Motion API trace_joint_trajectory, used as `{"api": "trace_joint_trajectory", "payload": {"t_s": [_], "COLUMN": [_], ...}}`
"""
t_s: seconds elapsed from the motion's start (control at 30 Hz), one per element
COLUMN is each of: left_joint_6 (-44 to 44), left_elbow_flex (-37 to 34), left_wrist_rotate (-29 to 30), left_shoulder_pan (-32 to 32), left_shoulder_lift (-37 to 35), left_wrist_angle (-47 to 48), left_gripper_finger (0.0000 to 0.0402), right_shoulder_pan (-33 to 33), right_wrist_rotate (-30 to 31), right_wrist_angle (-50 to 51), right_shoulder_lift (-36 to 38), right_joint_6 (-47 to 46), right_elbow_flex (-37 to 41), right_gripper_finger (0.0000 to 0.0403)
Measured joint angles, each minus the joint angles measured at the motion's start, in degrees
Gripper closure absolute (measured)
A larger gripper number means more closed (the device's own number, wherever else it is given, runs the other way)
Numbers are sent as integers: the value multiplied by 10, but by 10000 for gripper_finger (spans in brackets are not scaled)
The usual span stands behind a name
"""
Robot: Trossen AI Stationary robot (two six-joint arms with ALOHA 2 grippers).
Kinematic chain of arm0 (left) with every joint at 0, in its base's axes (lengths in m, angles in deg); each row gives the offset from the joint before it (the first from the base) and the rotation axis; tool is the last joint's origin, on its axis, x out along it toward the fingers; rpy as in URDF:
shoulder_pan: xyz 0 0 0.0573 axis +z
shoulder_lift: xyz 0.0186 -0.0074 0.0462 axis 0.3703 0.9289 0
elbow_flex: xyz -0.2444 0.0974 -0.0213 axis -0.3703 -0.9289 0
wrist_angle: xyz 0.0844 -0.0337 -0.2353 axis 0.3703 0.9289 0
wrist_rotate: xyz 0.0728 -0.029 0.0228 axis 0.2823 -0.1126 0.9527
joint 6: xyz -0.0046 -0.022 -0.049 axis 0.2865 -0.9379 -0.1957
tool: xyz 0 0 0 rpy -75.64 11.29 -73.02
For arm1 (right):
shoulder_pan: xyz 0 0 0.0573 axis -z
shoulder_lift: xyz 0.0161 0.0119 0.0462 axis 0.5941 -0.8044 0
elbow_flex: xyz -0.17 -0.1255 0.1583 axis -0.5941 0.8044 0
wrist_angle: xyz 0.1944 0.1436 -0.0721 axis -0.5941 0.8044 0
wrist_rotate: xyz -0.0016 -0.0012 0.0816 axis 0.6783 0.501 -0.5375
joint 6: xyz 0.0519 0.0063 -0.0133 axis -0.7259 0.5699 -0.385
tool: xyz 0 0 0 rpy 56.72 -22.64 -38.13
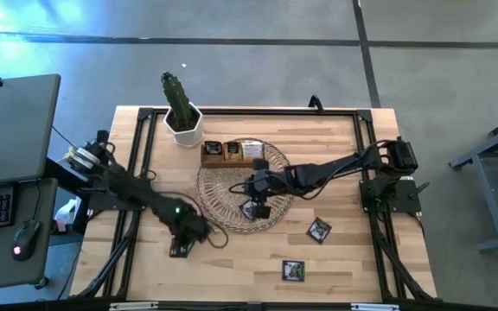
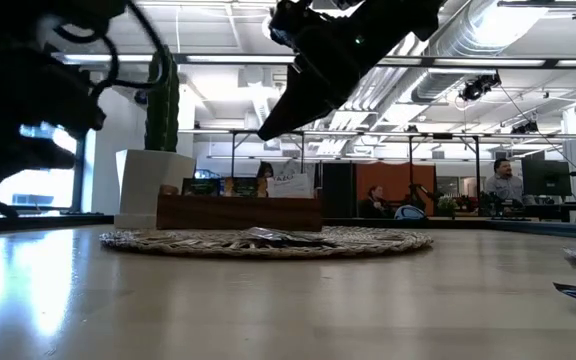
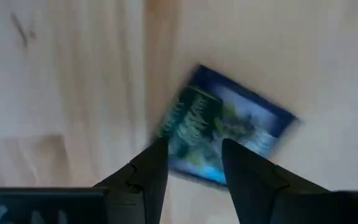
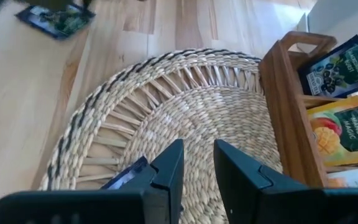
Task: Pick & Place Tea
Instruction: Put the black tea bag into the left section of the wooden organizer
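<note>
Left gripper (image 3: pixel 191 165) hangs low over the bare wooden table (image 1: pixel 232 268), its two dark fingers parted with nothing between them. Directly beneath and just ahead of the fingertips lies a dark blue-green tea sachet (image 3: pixel 225 127), flat on the wood and turned at a slant, so one corner points toward the gap between the fingers. The sachet's edges run diagonally to the line between the fingertips; a straight descent would likely meet it corner-on unless the wrist turns.

Right gripper (image 4: pixel 197 171) hovers above the wicker mat (image 4: pixel 185 106), fingers narrowly apart and holding nothing that can be seen. A flat sachet on the mat (image 4: pixel 126 175) lies just beside one finger. Farther off from that gripper, on the mat's edge, stands the wooden box (image 4: pixel 288 118) with several sachets upright in its compartments.

Two more sachets (image 1: pixel 319 229) lie on the table, nearer the right arm than the left.
</note>
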Motion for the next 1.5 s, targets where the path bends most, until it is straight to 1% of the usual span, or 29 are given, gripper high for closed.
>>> {"api": "trace_joint_trajectory", "payload": {"t_s": [0.07,0.13,0.23,0.4,0.47,0.57,0.63,0.7,0.77,0.83,0.9,0.97,1.1,1.2,1.27,1.33,1.4,1.5], "left_joint_6": [-10,-22,-24,-18,-21,-24,-38,-67,-106,-130,-154,-180,-246,-247,-236,-196,-133,-19], "left_elbow_flex": [-1,2,2,2,2,2,2,1,0,5,16,37,76,103,107,110,107,106], "left_wrist_rotate": [43,60,71,71,71,77,91,119,157,196,246,314,460,585,655,701,713,713], "left_shoulder_pan": [-17,-24,-35,-33,-33,-33,-33,-34,-33,-29,-21,-7,42,91,127,169,210,264], "left_shoulder_lift": [15,31,40,49,49,50,50,46,38,28,23,6,-17,-28,-33,-33,-25,-5], "left_wrist_angle": [9,11,11,1,-5,-11,-18,-23,-21,-10,43,100,262,308,303,261,210,122], "left_gripper_finger": [254,254,254,255,262,297,336,377,392,384,381,386,399,395,396,398,400,400], "right_shoulder_pan": [0,0,0,0,0,0,0,0,0,0,0,-1,-6,-14,-18,-21,-21,-21], "right_wrist_rotate": [-2,-2,-3,-4,-4,-4,-4,-4,-4,3,24,43,74,114,141,161,169,169], "right_wrist_angle": [0,-1,-4,-9,-9,-9,-9,-9,-9,-9,-8,7,71,113,130,150,165,181], "right_shoulder_lift": [0,0,0,0,0,0,0,0,0,0,0,5,37,67,84,97,106,108], "right_joint_6": [0,0,0,0,0,-3,-12,-21,-24,-23,-22,-24,-24,-30,-48,-68,-82,-90], "right_elbow_flex": [0,0,0,0,0,0,0,0,0,0,0,0,0,0,0,0,0,0], "right_gripper_finger": [318,318,318,318,318,318,318,318,318,318,318,318,318,318,318,318,318,318]}}
